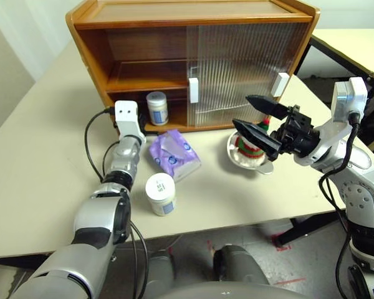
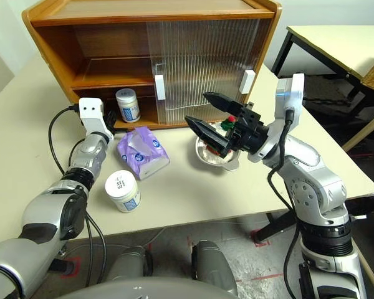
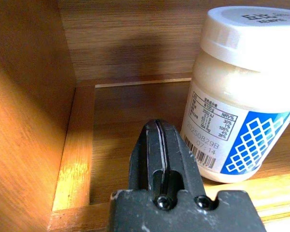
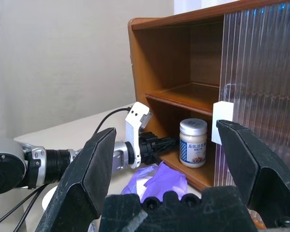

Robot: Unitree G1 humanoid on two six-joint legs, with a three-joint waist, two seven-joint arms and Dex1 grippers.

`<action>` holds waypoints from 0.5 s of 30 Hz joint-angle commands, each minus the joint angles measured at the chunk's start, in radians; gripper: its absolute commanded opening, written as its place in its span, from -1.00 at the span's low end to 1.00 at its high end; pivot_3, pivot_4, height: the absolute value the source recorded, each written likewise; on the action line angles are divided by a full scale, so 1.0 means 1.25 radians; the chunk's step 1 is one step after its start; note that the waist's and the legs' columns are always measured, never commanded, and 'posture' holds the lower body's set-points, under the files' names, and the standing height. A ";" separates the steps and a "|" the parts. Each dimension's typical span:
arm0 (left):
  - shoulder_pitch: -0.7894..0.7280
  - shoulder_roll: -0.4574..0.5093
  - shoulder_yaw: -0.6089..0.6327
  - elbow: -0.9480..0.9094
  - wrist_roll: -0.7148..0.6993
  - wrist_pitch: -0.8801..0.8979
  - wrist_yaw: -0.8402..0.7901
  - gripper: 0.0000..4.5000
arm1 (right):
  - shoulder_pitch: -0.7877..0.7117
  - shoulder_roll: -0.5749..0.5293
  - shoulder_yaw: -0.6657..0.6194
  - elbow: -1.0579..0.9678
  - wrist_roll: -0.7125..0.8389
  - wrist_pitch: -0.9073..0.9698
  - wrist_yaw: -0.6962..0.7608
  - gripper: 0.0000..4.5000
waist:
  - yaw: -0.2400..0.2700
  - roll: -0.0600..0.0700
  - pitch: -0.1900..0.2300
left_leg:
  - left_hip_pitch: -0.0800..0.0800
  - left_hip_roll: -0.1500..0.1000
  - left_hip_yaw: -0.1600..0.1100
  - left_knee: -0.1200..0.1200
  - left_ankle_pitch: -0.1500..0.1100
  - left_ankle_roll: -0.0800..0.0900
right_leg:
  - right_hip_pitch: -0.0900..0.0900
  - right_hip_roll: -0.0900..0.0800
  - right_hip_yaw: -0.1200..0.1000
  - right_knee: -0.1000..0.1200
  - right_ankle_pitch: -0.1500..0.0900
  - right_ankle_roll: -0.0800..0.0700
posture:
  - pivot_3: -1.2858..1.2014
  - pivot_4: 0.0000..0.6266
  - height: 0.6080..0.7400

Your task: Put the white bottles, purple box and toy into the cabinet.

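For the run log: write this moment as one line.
bottle in cabinet lower shelf | bottle on table | purple box on table | toy in bowl | left end effector shut, empty | right end effector open

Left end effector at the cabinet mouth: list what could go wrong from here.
1. The shut left end effector sits close beside the white bottle on the cabinet's lower shelf; a sideways swing while pulling out could tip it.
2. The purple box and second bottle lie right beside the left arm, so a retreat might sweep them.
3. The open right end effector hovers over the toy's bowl; descending carelessly could knock it.

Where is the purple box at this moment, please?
The purple box lies on the table before the cabinet, between the left gripper and the toy's bowl.
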 commanded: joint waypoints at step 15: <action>-0.055 -0.027 -0.014 0.046 0.024 0.011 -0.011 -0.99 | 0.009 -0.006 -0.003 -0.028 0.008 0.009 -0.018 1.00 | -0.017 0.000 0.000 | -0.001 0.000 0.000 -0.001 0.000 0.000 | 0.000 0.000 0.000 -0.002 0.000 0.001 | -0.07 -1.00 1.00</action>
